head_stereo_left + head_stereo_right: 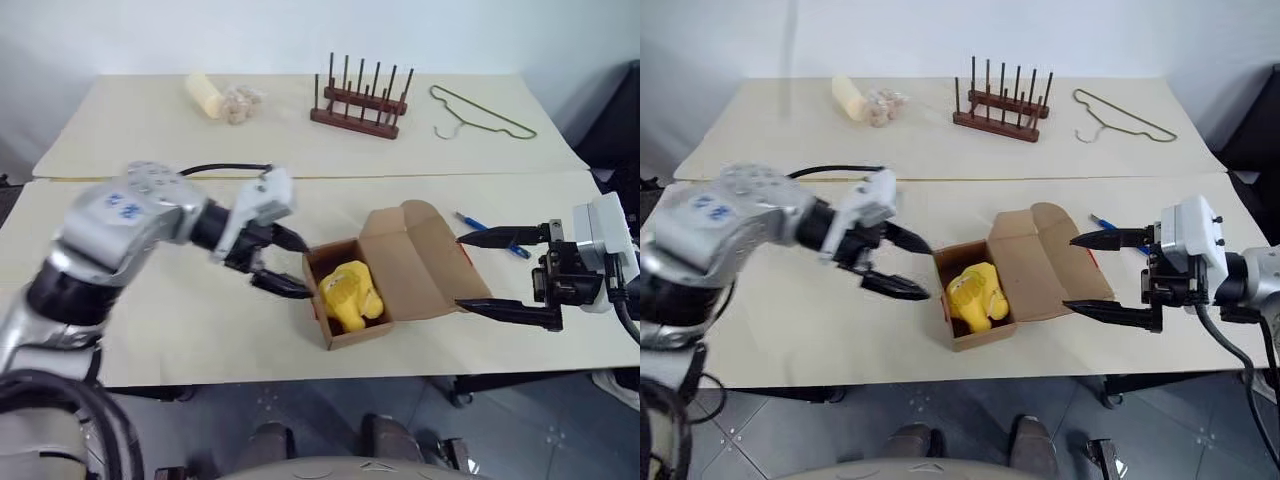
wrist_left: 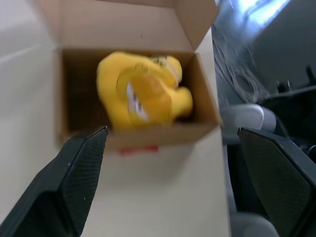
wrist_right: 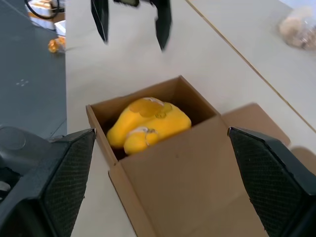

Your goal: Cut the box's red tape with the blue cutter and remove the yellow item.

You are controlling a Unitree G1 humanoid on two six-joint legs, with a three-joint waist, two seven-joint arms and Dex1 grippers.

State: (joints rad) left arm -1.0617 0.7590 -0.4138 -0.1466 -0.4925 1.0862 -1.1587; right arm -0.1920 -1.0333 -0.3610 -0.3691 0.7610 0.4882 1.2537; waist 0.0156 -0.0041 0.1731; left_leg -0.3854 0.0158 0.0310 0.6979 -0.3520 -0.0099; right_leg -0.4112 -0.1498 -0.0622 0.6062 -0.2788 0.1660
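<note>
So, box open, toy up for grabs

Left end effector [image 1: 278,263] hangs wide open and empty just left of the box [image 1: 345,300]; the yellow item [image 1: 350,293] sits inside, its long axis running along the lid's hinge. Right end effector [image 1: 487,273], also spread and empty, waits past the flap, so left looks nearer.

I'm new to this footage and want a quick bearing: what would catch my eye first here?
The open box at the middle of the table, lid folded back, with the yellow item lying inside. The left gripper and the right gripper flank it on either side, both open and holding nothing. The blue cutter lies on the table behind the right gripper.
</note>
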